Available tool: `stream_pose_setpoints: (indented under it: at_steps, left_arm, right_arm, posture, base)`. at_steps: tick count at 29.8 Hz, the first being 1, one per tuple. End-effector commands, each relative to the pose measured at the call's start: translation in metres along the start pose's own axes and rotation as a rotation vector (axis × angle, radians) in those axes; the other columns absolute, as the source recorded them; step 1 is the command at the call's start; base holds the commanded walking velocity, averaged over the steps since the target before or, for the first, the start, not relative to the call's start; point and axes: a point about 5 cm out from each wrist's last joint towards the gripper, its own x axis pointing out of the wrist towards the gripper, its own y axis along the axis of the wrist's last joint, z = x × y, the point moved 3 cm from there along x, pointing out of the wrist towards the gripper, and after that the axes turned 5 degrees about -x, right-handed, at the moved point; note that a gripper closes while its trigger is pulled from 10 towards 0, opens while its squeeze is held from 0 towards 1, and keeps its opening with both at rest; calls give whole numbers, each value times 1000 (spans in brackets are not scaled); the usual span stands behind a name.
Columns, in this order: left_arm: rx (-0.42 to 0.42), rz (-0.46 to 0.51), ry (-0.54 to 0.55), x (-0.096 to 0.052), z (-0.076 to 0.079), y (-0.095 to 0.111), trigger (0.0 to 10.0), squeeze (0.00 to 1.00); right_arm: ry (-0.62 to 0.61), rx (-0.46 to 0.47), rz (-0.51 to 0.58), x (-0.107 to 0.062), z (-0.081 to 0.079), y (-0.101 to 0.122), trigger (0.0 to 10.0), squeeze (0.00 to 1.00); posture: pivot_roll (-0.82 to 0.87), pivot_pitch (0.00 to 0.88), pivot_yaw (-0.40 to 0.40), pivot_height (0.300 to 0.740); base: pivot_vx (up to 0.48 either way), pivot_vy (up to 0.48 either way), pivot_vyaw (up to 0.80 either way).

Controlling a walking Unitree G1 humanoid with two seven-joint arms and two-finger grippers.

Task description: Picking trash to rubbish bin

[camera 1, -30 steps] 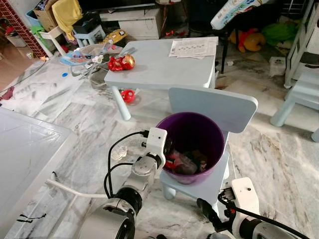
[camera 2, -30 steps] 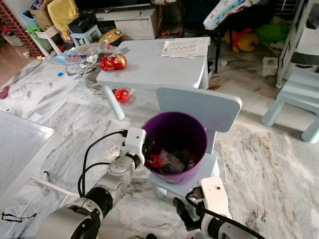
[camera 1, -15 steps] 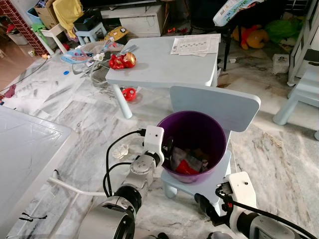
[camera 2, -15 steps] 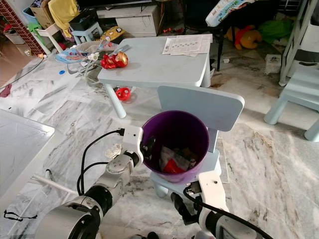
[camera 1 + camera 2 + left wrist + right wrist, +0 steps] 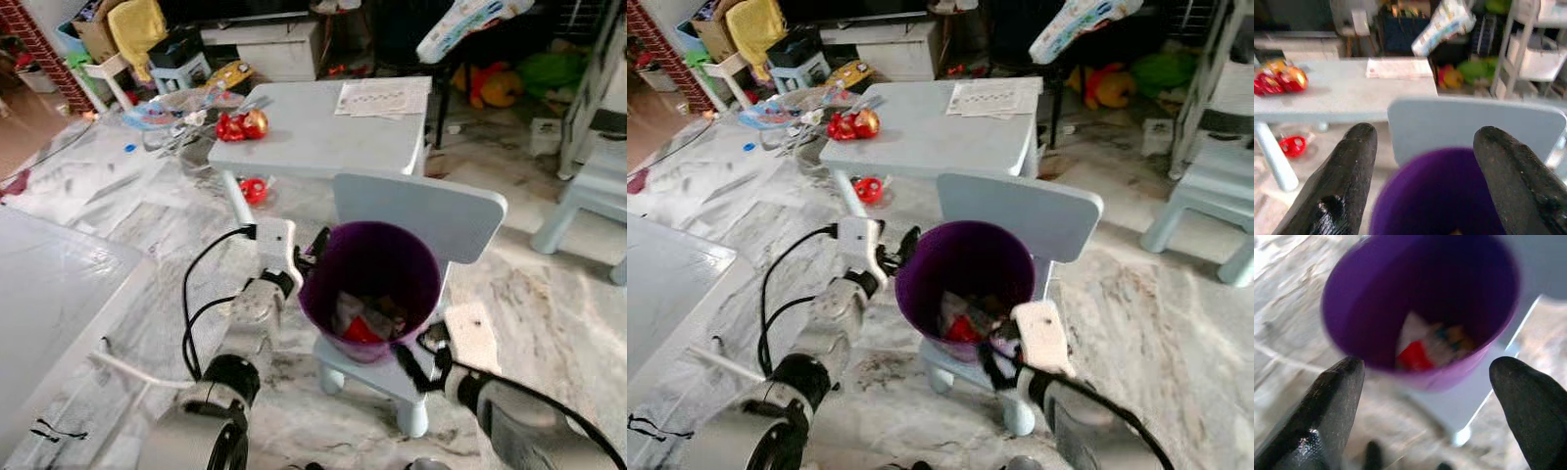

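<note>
Purple bin – smooth plastic (slight sheen); floor – veined glossy marble.

Even indoor daylight, soft shadows, head views smeared by motion blur, wrist views blurred, close fingers soft

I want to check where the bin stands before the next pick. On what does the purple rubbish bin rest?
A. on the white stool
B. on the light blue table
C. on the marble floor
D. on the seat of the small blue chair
D: the purple rubbish bin sits on the seat of the small blue chair, in front of its backrest, with trash inside.
</note>
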Motion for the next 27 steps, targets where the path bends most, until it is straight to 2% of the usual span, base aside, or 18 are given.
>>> stream_pose_setpoints:
  at_steps: [1,3,5,6,8,10,13,19,20,25,27]
  left_arm:
    - [33,69,42,-9,-15,12,10000,1000]
    - [33,69,42,-9,-15,12,10000,1000]
    - [68,125,144,-27,-36,22,10000,1000]
    - [68,125,144,-27,-36,22,10000,1000]
    - [105,149,296,-54,-66,28,10000,1000]
    - [134,161,374,-71,-81,32,10000,1000]
    - [179,158,448,-82,-91,35,10000,1000]
    - [219,161,468,-83,-93,38,10000,1000]
    - [227,163,467,-82,-91,39,10000,0]
    - [214,161,468,-81,-78,43,10000,0]
    - [214,161,468,-81,-78,43,10000,0]
  right_arm:
    - [-53,12,43,9,5,9,10000,914]
    - [-53,12,43,9,5,9,10000,914]
    - [-124,54,116,19,13,27,10000,898]
    - [-124,54,116,19,13,27,10000,898]
    - [-143,71,181,27,11,42,10000,894]
    - [-132,65,219,30,9,50,10000,894]
    - [-119,46,254,34,10,58,10000,882]
    - [-123,23,307,36,13,71,10000,875]
    - [-128,18,320,37,13,74,10000,875]
    - [-153,-9,362,40,16,79,10000,890]
    - [-153,-9,362,40,16,79,10000,890]
  posture:
    - [-128,39,116,740]
    - [-128,39,116,740]
    - [-108,37,104,740]
    - [-108,37,104,740]
    - [-85,32,91,740]
    - [-69,27,77,740]
    - [-61,20,66,740]
    - [-68,17,66,740]
    - [-68,15,65,740]
    - [-70,11,61,740]
    - [-70,11,61,740]
  base:
    - [0,0,0]
    - [0,0,0]
    - [0,0,0]
    - [0,0,0]
    - [0,0,0]
    - [0,0,0]
    - [0,0,0]
    - [0,0,0]
    - [0,0,0]
    - [0,0,0]
    - [0,0,0]
